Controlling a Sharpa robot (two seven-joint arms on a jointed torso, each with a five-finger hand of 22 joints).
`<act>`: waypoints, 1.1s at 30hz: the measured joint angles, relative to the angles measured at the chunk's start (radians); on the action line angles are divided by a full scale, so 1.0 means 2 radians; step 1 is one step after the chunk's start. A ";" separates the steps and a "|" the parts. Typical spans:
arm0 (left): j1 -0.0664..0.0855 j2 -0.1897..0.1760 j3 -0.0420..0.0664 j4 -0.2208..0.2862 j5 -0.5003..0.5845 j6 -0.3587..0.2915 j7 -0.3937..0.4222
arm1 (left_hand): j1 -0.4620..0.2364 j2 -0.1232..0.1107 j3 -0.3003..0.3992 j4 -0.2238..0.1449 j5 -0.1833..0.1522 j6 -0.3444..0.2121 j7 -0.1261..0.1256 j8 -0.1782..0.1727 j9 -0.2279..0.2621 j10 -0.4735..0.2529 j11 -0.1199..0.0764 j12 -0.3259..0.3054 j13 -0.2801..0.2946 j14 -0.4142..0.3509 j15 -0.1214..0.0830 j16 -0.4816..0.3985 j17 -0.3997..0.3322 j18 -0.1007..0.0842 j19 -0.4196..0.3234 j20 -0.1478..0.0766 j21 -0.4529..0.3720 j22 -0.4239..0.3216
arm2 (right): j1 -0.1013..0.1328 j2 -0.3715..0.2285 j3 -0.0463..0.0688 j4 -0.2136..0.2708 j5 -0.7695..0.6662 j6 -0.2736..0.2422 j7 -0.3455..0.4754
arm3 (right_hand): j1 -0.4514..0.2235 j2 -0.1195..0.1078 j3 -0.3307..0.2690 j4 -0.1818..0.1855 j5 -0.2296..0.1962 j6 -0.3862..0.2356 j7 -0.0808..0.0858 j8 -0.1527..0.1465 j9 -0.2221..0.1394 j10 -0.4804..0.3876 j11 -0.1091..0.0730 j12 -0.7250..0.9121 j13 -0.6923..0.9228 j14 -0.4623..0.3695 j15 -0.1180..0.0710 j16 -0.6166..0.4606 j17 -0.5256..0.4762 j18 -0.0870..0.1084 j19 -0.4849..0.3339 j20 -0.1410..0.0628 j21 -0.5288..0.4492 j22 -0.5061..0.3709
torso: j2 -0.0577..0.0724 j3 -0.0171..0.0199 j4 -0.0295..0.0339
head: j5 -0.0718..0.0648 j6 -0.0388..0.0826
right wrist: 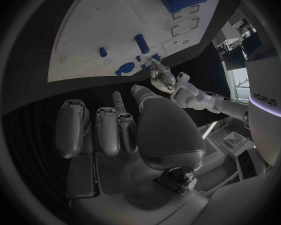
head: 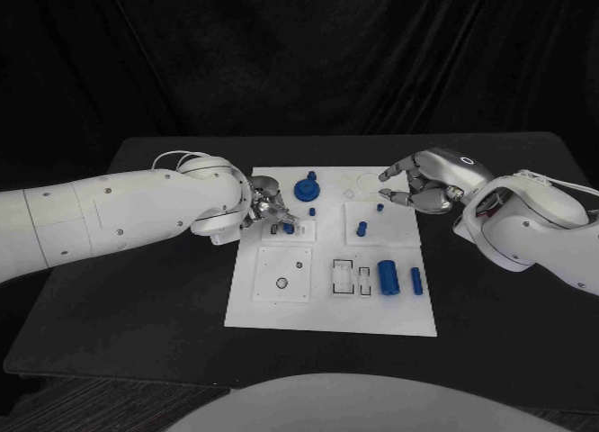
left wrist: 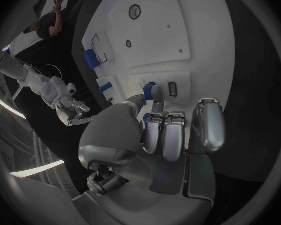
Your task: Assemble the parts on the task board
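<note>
While the white task board [head: 332, 310] lies in the middle of the black table [head: 131, 306], both hands are over its far end. The left hand [head: 264, 209] is at the board's far left corner. Its thumb and one finger pinch a small blue part [left wrist: 149, 91] that is right at the board. The right hand [head: 429, 183] hangs over the board's far right corner. Its fingers are curled a little and spread apart, and it holds nothing.

Other blue parts are on the board. A round blue part with a knob [head: 308, 188] stands near the far edge, just beside the left hand. A small blue peg [head: 362, 227] stands near the middle. A fat blue cylinder [head: 389, 276] and a thin blue bar [head: 416, 280] lie side by side near the board's right edge.
</note>
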 measured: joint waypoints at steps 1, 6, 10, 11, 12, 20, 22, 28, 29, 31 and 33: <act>0.000 0.000 0.000 0.000 0.000 0.000 0.000 | 0.000 0.000 0.000 0.000 0.000 0.000 0.000 0.000 0.000 0.000 0.000 0.000 0.000 0.000 0.000 0.000 0.000 0.000 0.000 0.000 0.000 0.000 | 0.000 0.000 0.000 0.000 0.000 0.000 0.000 | 0.000 0.000 0.000 0.000 0.000 0.000 0.000 0.000 0.000 0.000 0.000 0.000 0.000 0.000 0.000 0.000 0.000 0.000 0.000 0.000 0.000 0.000 | 0.000 0.0000 0.0000 | 0.000 0.000; 0.000 0.000 0.000 0.000 0.000 0.002 0.000 | 0.005 -0.005 0.012 -0.008 0.000 -0.001 0.001 0.000 0.001 0.000 0.000 0.000 0.000 0.000 0.000 0.000 0.000 0.000 0.000 0.000 0.000 0.000 | 0.000 0.000 0.000 0.000 0.000 0.000 0.000 | 0.000 0.000 0.000 0.000 0.000 0.000 0.000 0.000 0.000 0.000 0.000 0.000 0.000 0.000 0.000 0.000 0.000 0.000 0.000 0.000 0.000 0.000 | 0.000 0.0000 0.0000 | 0.000 0.000; 0.000 0.000 0.000 0.000 0.000 0.002 0.001 | 0.006 -0.006 0.016 -0.012 0.000 -0.002 0.002 0.000 0.002 0.000 0.000 0.000 0.000 0.000 0.000 0.000 0.000 0.000 0.000 0.000 0.000 0.000 | 0.000 0.000 0.000 0.000 0.000 0.000 0.000 | 0.000 0.000 0.001 0.001 0.000 0.000 0.000 0.000 0.000 0.000 0.000 0.000 0.000 0.000 0.000 0.000 0.000 0.000 0.000 0.000 0.000 0.000 | 0.000 -0.0001 0.0000 | 0.000 0.000; 0.000 0.000 0.000 0.000 0.000 0.002 0.002 | 0.006 -0.007 0.019 -0.012 0.000 -0.002 0.001 0.000 0.002 0.000 0.000 0.000 0.000 0.000 0.000 0.000 0.000 0.000 0.000 0.000 0.000 0.000 | -0.001 0.000 0.000 0.000 0.000 0.000 0.000 | 0.000 0.000 0.001 0.001 0.000 0.000 0.000 0.000 0.000 0.000 0.000 0.000 0.000 0.000 0.000 0.000 0.000 0.000 0.000 0.000 0.000 0.000 | 0.000 -0.0001 0.0001 | 0.000 0.000; 0.000 0.000 0.000 0.000 0.000 0.002 0.002 | 0.006 -0.007 0.021 -0.014 0.000 -0.003 0.001 0.000 0.002 0.000 0.000 0.000 0.000 0.000 0.000 0.000 0.000 0.000 0.000 0.000 0.000 0.000 | -0.001 0.000 0.000 0.000 0.000 0.000 0.000 | 0.000 0.000 0.001 0.001 0.000 0.000 0.000 0.000 0.000 0.000 0.000 0.000 0.000 0.000 0.000 0.000 0.000 0.000 0.000 0.000 0.000 0.000 | 0.000 -0.0001 0.0001 | 0.000 0.000; 0.000 -0.001 0.000 0.003 0.000 -0.001 0.007 | 0.009 -0.009 0.030 -0.017 0.000 0.000 -0.002 0.000 0.004 0.000 0.000 0.000 0.000 0.000 0.000 0.000 0.000 0.000 0.000 0.000 0.000 0.000 | -0.001 0.000 0.000 -0.001 0.000 0.000 0.000 | 0.000 0.000 0.001 0.001 0.000 0.000 0.000 0.000 0.000 0.000 0.000 0.000 0.000 0.000 0.000 0.000 0.000 0.000 0.000 0.000 0.000 0.000 | 0.000 -0.0002 0.0001 | 0.000 0.000; 0.000 -0.001 0.000 0.003 0.000 -0.002 0.008 | 0.010 -0.011 0.035 -0.021 -0.001 0.000 -0.002 0.000 0.004 0.000 0.000 0.000 0.000 0.000 0.000 0.000 0.000 0.000 0.000 0.000 0.000 0.000 | -0.001 0.000 0.000 -0.001 0.000 0.000 0.000 | 0.000 0.000 0.001 0.001 0.000 0.000 0.000 0.000 0.000 0.000 0.000 0.000 0.000 0.000 0.000 0.000 0.000 0.000 0.000 0.000 0.000 0.000 | 0.000 -0.0002 0.0001 | 0.000 0.000; 0.000 -0.001 0.000 0.004 -0.006 -0.004 0.009 | 0.011 -0.011 0.043 -0.021 -0.002 0.001 -0.001 0.000 0.004 0.000 0.000 0.000 0.000 0.000 0.000 0.000 0.000 0.000 0.000 0.000 0.000 0.000 | -0.001 0.000 0.000 -0.001 0.000 0.000 0.000 | 0.000 0.000 0.001 0.001 0.000 0.000 0.000 0.000 0.000 0.000 0.000 0.000 0.000 0.000 0.000 0.000 0.000 0.000 0.000 0.000 0.000 0.000 | 0.001 -0.0001 0.0002 | 0.000 0.000; 0.000 -0.001 0.000 0.004 -0.007 -0.004 0.010 | 0.010 -0.012 0.044 -0.019 -0.009 0.001 -0.001 0.000 0.004 0.000 0.000 -0.001 0.000 0.000 0.000 0.000 0.000 0.000 0.000 0.000 0.000 0.000 | -0.001 0.000 0.000 -0.001 0.000 0.000 0.000 | 0.000 0.000 0.001 0.001 0.000 0.000 0.000 0.000 0.000 0.000 0.000 0.000 0.000 0.000 0.000 0.000 0.000 0.000 0.000 0.000 0.000 0.000 | 0.001 -0.0001 0.0002 | 0.000 0.000; 0.000 0.000 0.000 0.004 -0.011 -0.004 0.010 | 0.007 -0.015 0.047 -0.018 -0.017 0.003 -0.003 0.000 0.004 0.000 0.000 -0.002 0.000 0.000 0.000 0.000 0.000 0.000 0.000 0.000 0.000 0.000 | -0.001 0.000 0.000 -0.001 0.000 0.000 0.000 | 0.000 0.000 0.001 0.001 0.000 0.000 0.000 0.000 0.000 0.000 0.000 0.000 0.000 0.000 0.000 0.000 0.000 0.000 0.000 0.000 0.000 0.000 | 0.001 -0.0001 0.0002 | 0.001 0.000; 0.000 0.000 0.000 0.003 -0.015 -0.004 0.010 | 0.007 -0.015 0.047 -0.018 -0.021 0.004 -0.003 0.000 0.004 0.000 0.000 -0.002 0.000 0.000 0.000 0.000 0.000 0.000 0.000 0.000 0.000 0.000 | -0.001 0.000 0.000 -0.002 0.000 0.000 0.000 | 0.000 0.000 0.001 0.001 0.000 0.000 0.000 0.000 0.000 0.000 0.000 0.000 0.000 0.000 0.000 0.000 0.000 0.000 0.000 0.000 0.000 0.000 | 0.001 -0.0001 0.0002 | 0.001 0.000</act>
